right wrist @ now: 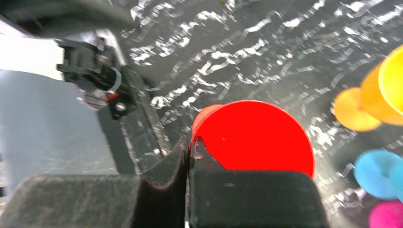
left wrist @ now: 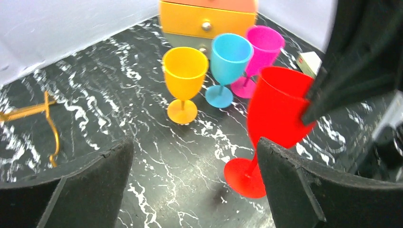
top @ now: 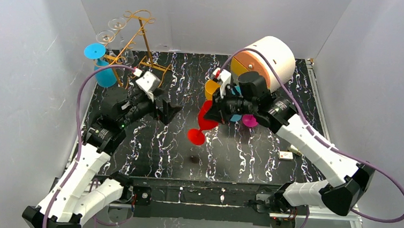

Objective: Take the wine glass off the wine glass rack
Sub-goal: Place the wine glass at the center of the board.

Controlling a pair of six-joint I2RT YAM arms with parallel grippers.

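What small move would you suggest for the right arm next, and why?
Probably ease the red glass upright and down until its foot rests flat on the table. The right gripper is shut on its rim, the glass leans, and the left gripper stands open and empty beside it. The yellow glass, blue glass and pink glass already stand close by.

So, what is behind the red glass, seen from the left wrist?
The blue glass and the pink glass stand behind it, then the yellow drawer. The red glass covers part of the pink foot.
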